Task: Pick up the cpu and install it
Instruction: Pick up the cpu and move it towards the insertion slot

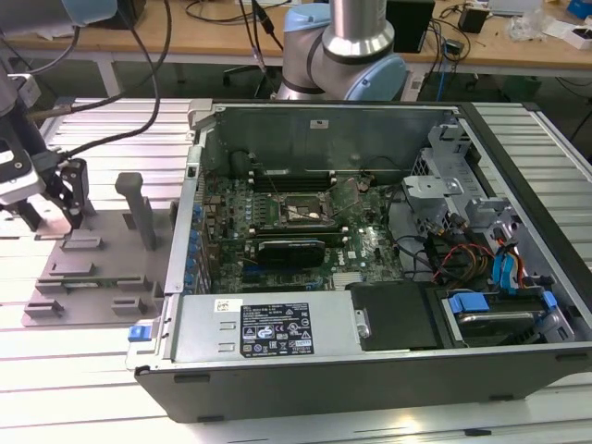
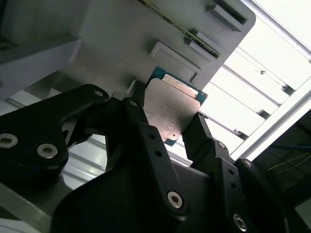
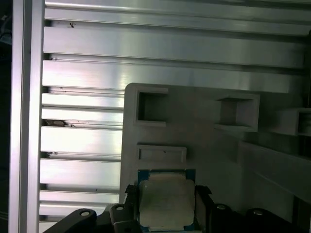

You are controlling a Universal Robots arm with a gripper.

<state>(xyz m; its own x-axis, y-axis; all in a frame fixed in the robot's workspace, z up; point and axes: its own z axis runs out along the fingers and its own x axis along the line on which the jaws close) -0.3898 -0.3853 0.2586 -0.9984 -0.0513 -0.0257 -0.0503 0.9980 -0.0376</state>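
Observation:
The cpu (image 2: 172, 104), a flat square chip with a silvery top and a green rim, sits between my two black fingers (image 2: 141, 114) in both wrist views. My gripper (image 2: 167, 121) is shut on it, one finger against each side edge. Behind it lies the grey plastic tray (image 3: 204, 141) with its square pockets. The first wrist view shows the cpu (image 3: 165, 201) and my gripper (image 3: 165, 196) close over the tray. In the exterior view my gripper (image 1: 72, 196) hangs over the tray (image 1: 92, 268) at the exterior view's left. The black motherboard socket (image 1: 296, 211) lies inside the open computer case (image 1: 277, 328).
Upright grey blocks (image 1: 139, 208) stand on the tray beside my gripper. The case's metal wall (image 1: 190, 185) rises between the tray and the motherboard. Cables and drive bays (image 1: 481, 250) fill the case's far side. The arm's base (image 1: 342, 55) stands behind the case on a ribbed aluminium table (image 3: 146, 63).

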